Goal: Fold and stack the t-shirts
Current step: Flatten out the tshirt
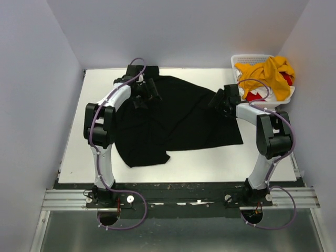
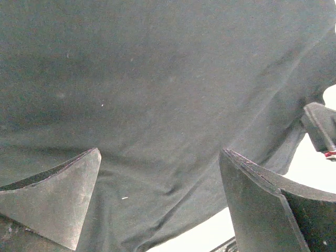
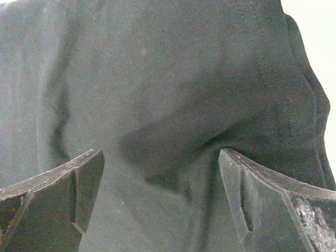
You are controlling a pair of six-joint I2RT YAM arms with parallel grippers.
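Logging status on the fold-and-stack run. Where does the black t-shirt (image 1: 178,121) lie?

– Spread loose across the middle of the table (image 1: 210,168), wrinkled and not squared off. One corner trails toward 7 o'clock, and the other end reaches out toward 3 o'clock. I can make out no deliberate fold in it.

– And the grippers?

– The left gripper (image 1: 143,95) is over the shirt's 11 o'clock part, jaws spread wide with nothing between them. Its wrist view shows mostly black cloth beyond the fingers (image 2: 63,199). The right gripper (image 1: 219,101) is at the shirt's 2 o'clock edge, equally wide and empty, with a dark crease of cloth running between its fingers (image 3: 58,194). I cannot tell whether either set of fingertips touches the cloth.

– The other shirts?

– They are in the white basket (image 1: 247,56) at the table's 1 o'clock corner. The mustard-yellow t-shirt (image 1: 270,71) is heaped on top and draped over the rim. The red t-shirt (image 1: 254,97) shows beneath it at the basket's 7 o'clock side. I cannot pick out a white one against the white plastic.

– How far along is the task?

– Early, by my judgement. Nothing is folded and no stack is started. The black shirt has yet to be flattened and folded. After that, each shirt in the basket has to come out, be folded, and go on the pile.
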